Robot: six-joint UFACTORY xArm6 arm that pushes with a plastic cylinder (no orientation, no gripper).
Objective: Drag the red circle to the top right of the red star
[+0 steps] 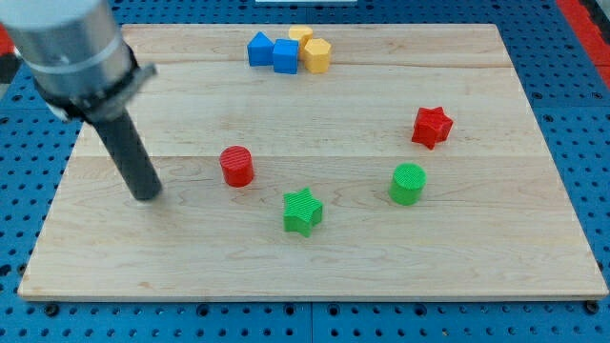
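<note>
Red circle sits a little left of the board's middle, well apart from the red star over on the right. That gap is the whole job: the circle has to end up just beyond the star, on its far right side.

My tip rests on the wood to the left of the circle and slightly nearer, close to it but not touching. There are no jaws on this rig, just a bare rod, so nothing opens, closes or clamps on anything.

I judge this as the early part of the push, with most of the travel to the right yet to come. Next, the tip needs to meet the circle on its left, near side and drive it rightward and away, on a line passing on the far side of the star. The green star and green cylinder lie nearer than that line, so the path looks open. The blue and yellow blocks cluster at the far edge, out of the way.
</note>
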